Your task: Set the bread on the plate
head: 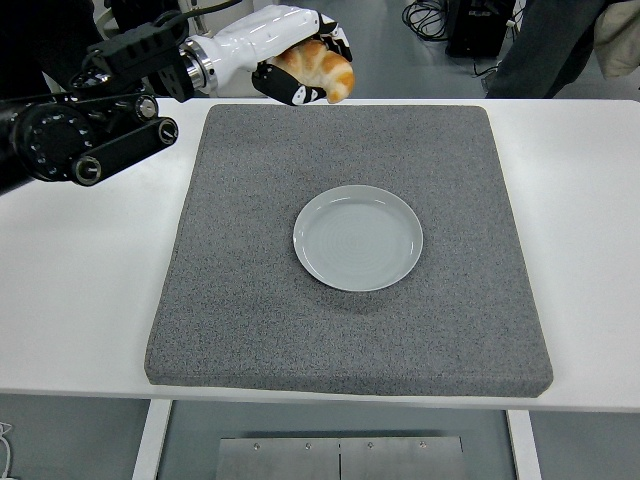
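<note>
A golden-brown croissant-shaped bread (pixel 320 66) is held in the air above the far edge of the grey mat. My left hand (pixel 296 60), white with black fingers, is shut on it and comes in from the upper left on a black arm (pixel 85 140). A pale grey round plate (pixel 358 237) lies bare at the middle of the mat, well in front of the hand and a little to its right. My right hand does not show.
The grey foam mat (pixel 240 300) covers most of the white table (pixel 70 290). A person in dark clothing (pixel 560 45) stands beyond the table's far right corner. Cables and dark equipment (pixel 450 20) lie on the floor behind.
</note>
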